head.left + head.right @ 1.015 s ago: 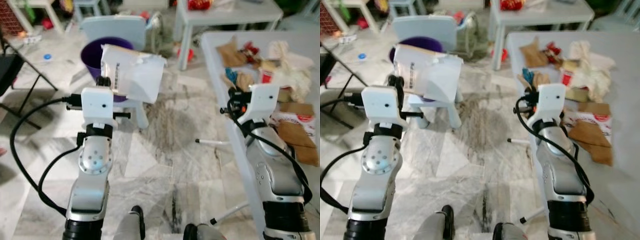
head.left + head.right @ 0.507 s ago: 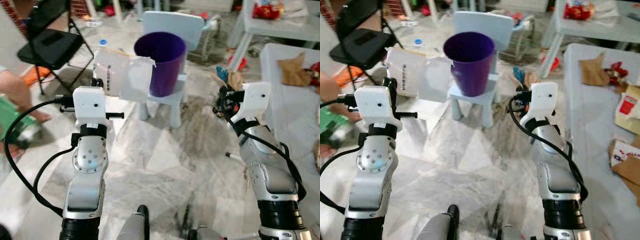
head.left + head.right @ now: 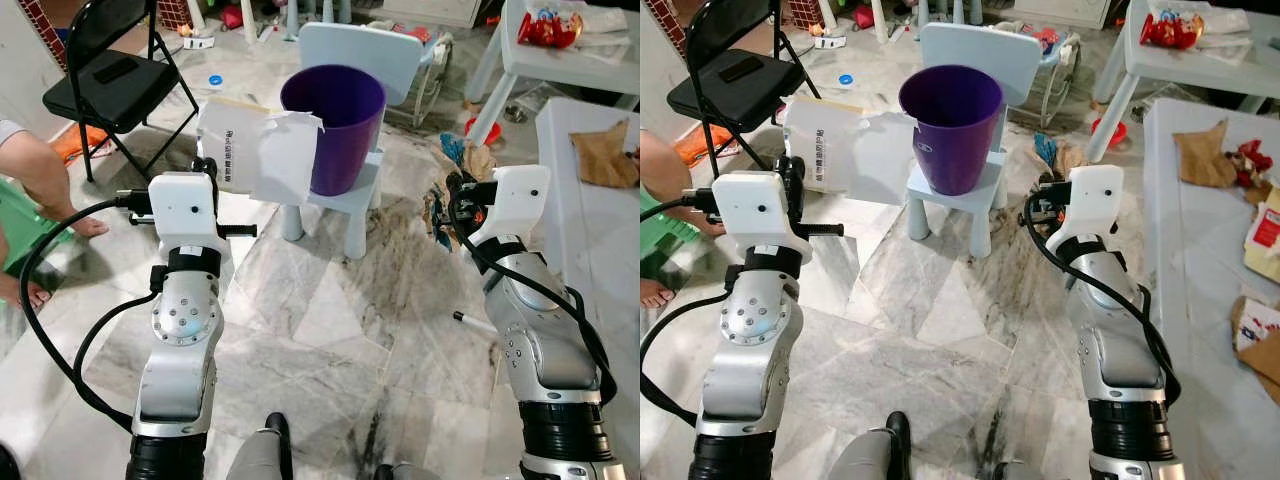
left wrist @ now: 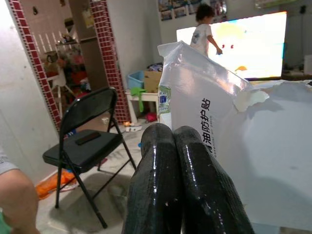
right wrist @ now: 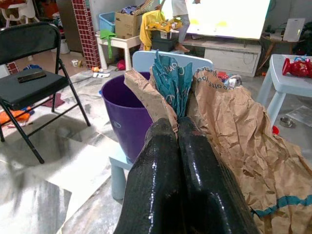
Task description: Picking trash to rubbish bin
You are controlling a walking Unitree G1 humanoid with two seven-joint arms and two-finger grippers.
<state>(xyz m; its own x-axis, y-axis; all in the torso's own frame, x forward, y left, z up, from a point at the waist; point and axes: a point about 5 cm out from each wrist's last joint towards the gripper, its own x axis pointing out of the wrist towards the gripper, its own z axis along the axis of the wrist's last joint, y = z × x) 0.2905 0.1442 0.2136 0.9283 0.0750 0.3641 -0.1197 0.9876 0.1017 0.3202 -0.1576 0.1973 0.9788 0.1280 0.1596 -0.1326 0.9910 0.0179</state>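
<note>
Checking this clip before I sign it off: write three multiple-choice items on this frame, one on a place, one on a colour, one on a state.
1. Where does the bin stand?
A. on a small light-blue chair
B. on the folding chair
C. on the white table

2. What colour is the bin?
A. green
B. purple
C. red

3. What is the left hand doing?
A. hanging open
B. shut on a white packet
C. pressing on the floor

Answers:
1 A, the bin sits on the seat of the light-blue chair.
2 B, its wall and inside are purple.
3 B, the left wrist view shows the fingers closed together on the white packet.
</note>
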